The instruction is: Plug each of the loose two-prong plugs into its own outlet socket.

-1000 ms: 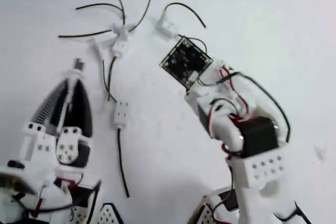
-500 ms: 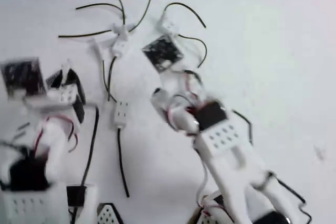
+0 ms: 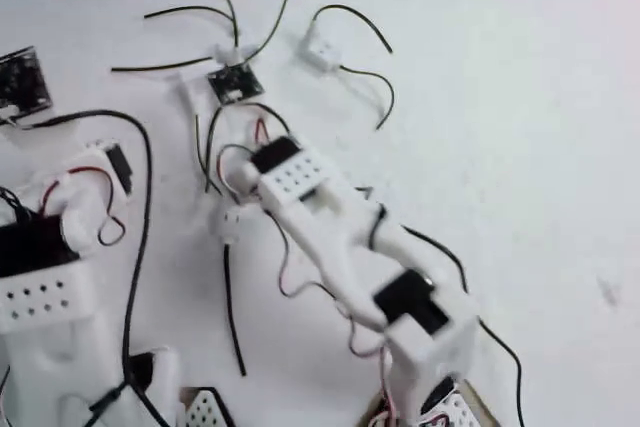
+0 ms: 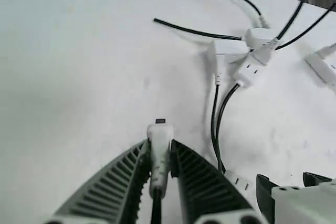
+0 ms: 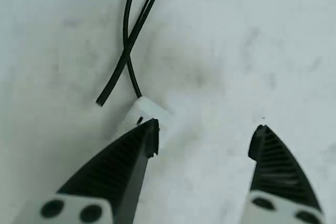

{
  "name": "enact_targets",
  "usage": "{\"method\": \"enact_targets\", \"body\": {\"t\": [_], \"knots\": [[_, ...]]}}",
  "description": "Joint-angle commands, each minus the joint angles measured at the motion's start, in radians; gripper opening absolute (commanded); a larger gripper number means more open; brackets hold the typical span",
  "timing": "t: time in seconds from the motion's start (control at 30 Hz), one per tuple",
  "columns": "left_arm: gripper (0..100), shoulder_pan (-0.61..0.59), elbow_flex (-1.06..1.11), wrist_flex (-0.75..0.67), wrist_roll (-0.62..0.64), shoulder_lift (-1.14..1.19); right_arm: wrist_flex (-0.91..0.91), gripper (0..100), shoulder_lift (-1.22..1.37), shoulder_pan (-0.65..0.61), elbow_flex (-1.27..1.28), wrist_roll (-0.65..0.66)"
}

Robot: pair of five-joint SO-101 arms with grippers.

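Presently, early stage by my read.
- L hand: pinching white two-prong plug, prongs fwd, over desk, well apart from the cord cluster.
- Socket: two bare slots, unfilled, ahead of L hand.
- R hand: spread, nothing gripped; one fingertip just beside white connector on black cord.
- Done: no mated pair I can confirm.
- Left: seat the held plug, then the rest.

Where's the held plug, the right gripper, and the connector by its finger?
white plug (image 4: 159, 148), left wrist view, its body.
right gripper (image 5: 206, 132), right wrist view, midway between fingertips.
white connector (image 5: 137, 115), right wrist view, its top face.
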Motion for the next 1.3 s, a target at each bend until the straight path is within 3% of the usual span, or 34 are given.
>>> {"method": "enact_targets", "body": {"t": [0.0,0.33,0.67,1.03,1.27], "knots": [[2,-0.062,-0.052,-0.032,0.035,0.031,-0.012,28.2,0.119,-0.012,-0.167,-0.069],[2,-0.093,-0.052,-0.06,0.04,0.039,0.091,28.2,0.252,-0.134,-0.344,-0.106],[2,-0.093,-0.052,-0.06,0.04,0.042,0.314,28.2,0.254,-0.139,-0.368,-0.104],[2,-0.093,-0.052,-0.06,0.041,0.044,0.326,27.5,0.332,-0.193,-0.37,-0.069],[2,-0.093,-0.052,-0.06,0.041,0.042,0.361,8.5,0.377,-0.189,-0.374,0.14]]}}
